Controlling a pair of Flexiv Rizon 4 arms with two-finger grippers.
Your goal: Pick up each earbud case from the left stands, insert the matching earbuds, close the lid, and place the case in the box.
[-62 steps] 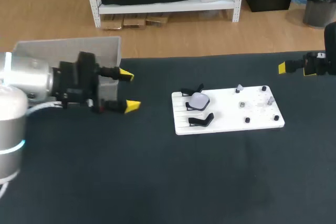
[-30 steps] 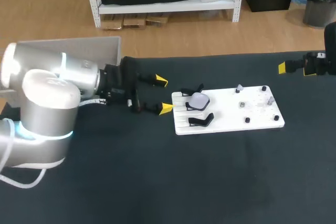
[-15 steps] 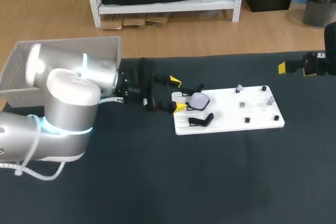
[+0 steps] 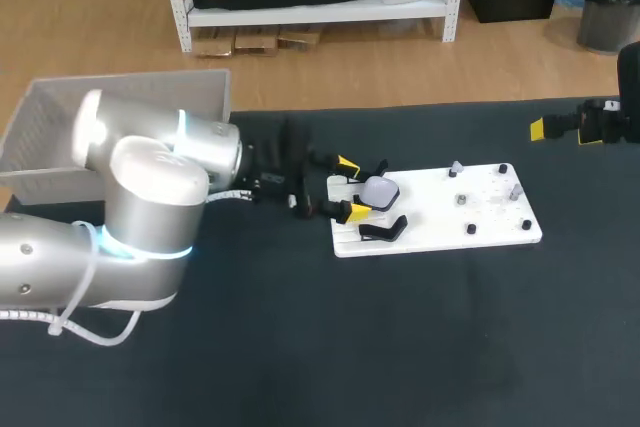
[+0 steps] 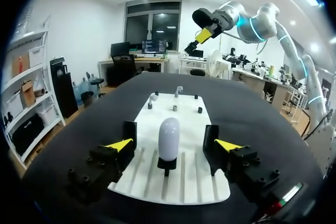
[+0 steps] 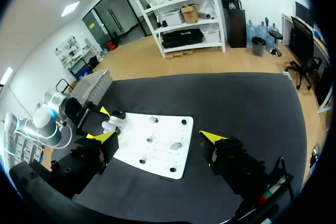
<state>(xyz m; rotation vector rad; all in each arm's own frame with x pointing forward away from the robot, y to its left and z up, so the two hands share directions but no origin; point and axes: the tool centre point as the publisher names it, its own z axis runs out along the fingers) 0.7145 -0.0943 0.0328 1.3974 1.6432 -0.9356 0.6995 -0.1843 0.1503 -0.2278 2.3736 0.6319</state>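
White and round, the earbud case (image 5: 169,137) sat on a small black stand (image 5: 166,164) at one end of the white board (image 5: 185,120). It was just ahead of the wide-open fingers of the left gripper (image 5: 170,145), and neither yellow tip touched it. The right gripper (image 6: 158,136) hung far off over the black table (image 4: 400,347), fingers spread wide and holding nothing, and the grey box (image 4: 60,137) stood behind the left arm (image 4: 150,187).

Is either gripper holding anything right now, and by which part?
Nothing is held. Left gripper is open, the white earbud case ahead of its fingers, untouched. Right gripper is open and empty.
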